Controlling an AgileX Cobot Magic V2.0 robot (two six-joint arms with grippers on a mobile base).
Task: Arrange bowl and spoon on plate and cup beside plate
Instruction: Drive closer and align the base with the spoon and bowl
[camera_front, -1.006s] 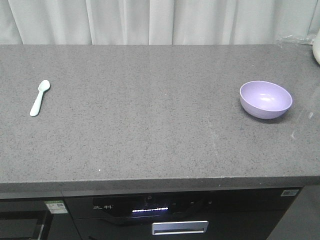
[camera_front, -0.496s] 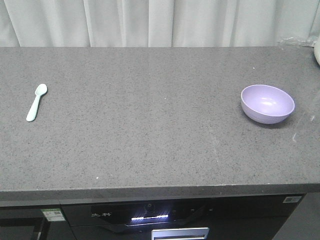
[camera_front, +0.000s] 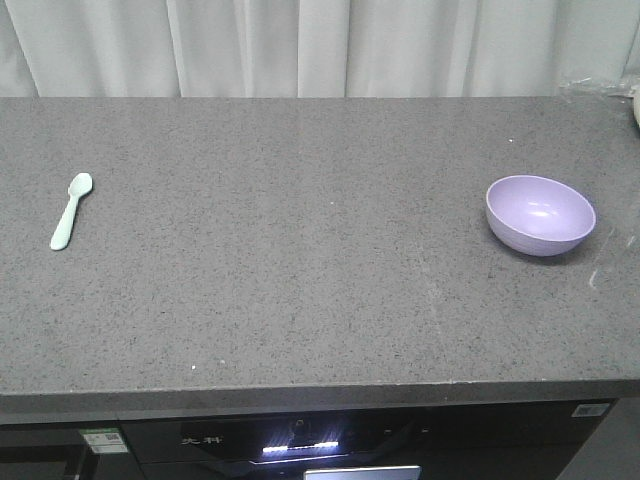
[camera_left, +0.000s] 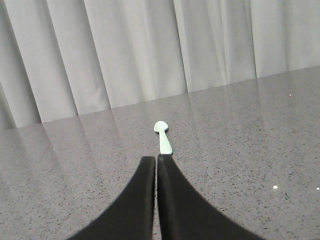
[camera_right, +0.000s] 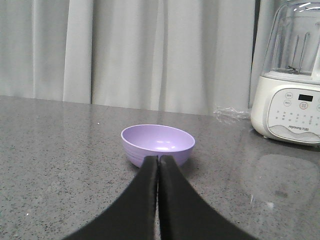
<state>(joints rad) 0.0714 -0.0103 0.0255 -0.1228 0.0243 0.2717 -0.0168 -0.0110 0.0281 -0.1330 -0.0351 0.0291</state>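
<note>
Mint spoon (camera_front: 71, 211) lies mid-left, lavender bowl (camera_front: 540, 214) mid-right on the bench (camera_front: 300, 260), plate and cup unseen; left gripper (camera_left: 156, 162) and right gripper (camera_right: 158, 161) both pinched together, empty, so best spread the right wide before straddling the bowl's rim.

Grey speckled countertop (camera_front: 300, 250). White pleated curtain (camera_front: 300, 45) behind. White blender (camera_right: 292, 95) standing at right end. Lit appliance panel (camera_front: 300, 445) below counter edge.
</note>
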